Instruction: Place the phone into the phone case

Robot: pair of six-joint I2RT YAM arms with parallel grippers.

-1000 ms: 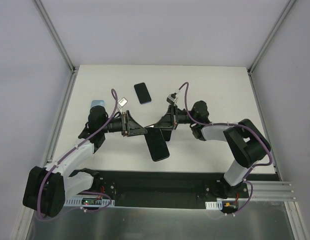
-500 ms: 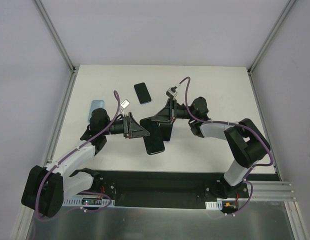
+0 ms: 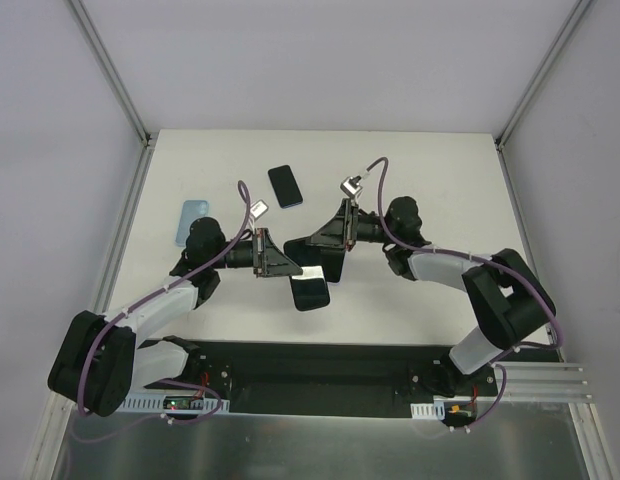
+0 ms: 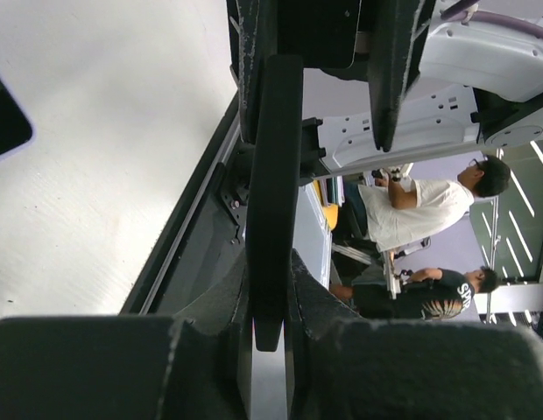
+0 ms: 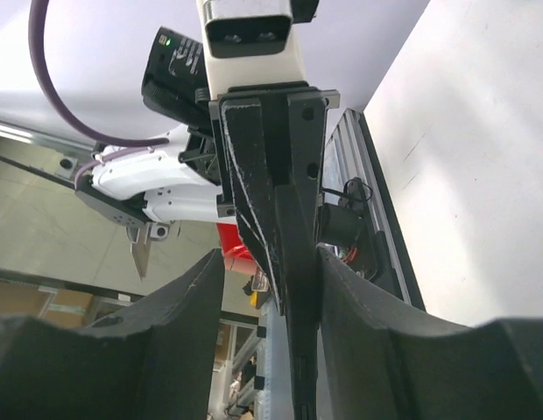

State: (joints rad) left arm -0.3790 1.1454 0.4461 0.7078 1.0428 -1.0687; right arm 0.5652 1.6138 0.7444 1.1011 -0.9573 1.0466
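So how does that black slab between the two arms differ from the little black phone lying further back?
The slab is clamped by the left gripper; the small phone lies free on the table. The slab looks larger and is partly hidden; the small phone shows whole. Both are black, flat rectangles.

My jaws are clamped on a thin black slab (image 4: 276,175), seen edge-on. It runs up from my dark grey pads (image 4: 342,359) toward the other arm's two black fingers (image 4: 392,70), which stand apart. To the left lies the white surface (image 4: 96,201), with the dark rounded corner of a flat object (image 4: 4,118) at the frame's edge. Beyond the surface's black rail (image 4: 188,245) are a person in a white T-shirt (image 4: 403,210) and another in black (image 4: 429,297).
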